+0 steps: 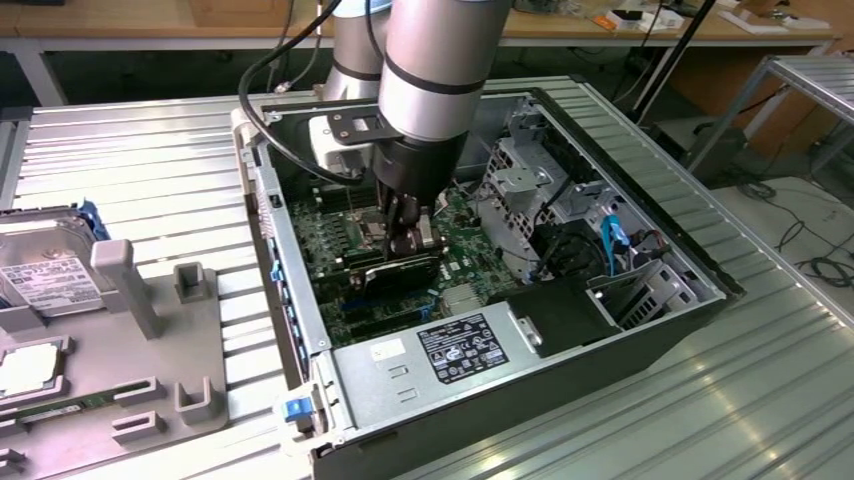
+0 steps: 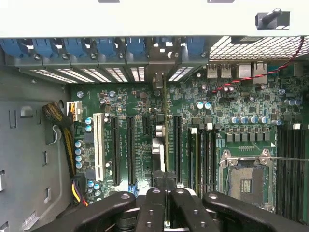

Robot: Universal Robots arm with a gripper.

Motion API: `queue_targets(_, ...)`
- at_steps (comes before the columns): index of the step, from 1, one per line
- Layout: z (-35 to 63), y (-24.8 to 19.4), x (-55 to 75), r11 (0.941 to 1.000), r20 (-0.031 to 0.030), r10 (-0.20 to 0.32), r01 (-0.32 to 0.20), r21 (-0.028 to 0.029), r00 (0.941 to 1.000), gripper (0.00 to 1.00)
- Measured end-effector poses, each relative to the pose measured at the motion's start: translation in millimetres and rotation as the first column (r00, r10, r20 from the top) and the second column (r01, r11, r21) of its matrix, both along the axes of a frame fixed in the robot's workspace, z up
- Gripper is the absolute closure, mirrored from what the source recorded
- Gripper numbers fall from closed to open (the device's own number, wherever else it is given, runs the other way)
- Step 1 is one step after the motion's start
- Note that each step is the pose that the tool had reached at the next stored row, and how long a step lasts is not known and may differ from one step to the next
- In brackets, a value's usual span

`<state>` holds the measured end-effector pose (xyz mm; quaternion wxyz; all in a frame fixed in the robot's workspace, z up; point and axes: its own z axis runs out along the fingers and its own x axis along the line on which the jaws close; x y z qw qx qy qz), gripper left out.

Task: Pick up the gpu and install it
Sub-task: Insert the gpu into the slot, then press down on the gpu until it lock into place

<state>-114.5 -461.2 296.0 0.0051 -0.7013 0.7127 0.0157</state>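
Observation:
The gpu (image 1: 394, 272) stands on edge on the green motherboard (image 1: 327, 245) inside the open computer case (image 1: 694, 290), its black face towards the power supply side. In the wrist view the gpu (image 2: 164, 121) appears edge-on as a thin line among the black expansion slots (image 2: 130, 150), its bracket end at the rear slot openings. My gripper (image 1: 411, 240) reaches straight down into the case. Its fingers (image 2: 154, 203) are closed together on the card's upper edge, and the gripper (image 2: 167, 186) is shut on it.
A silver power supply (image 1: 441, 350) fills the case's near corner, and drive cages (image 1: 527, 185) stand on the exterior view's right. The bare CPU socket (image 2: 246, 179) lies beside the slots. A grey fixture (image 1: 134, 330) with a hard drive (image 1: 40, 270) sits outside the case.

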Motion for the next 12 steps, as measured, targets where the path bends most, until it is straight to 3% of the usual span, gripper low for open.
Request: queue_targets(12, 0.0, 0.0, 0.0, 1.0000, 0.0000, 0.000, 0.000, 0.0000, 1.0000, 0.89)
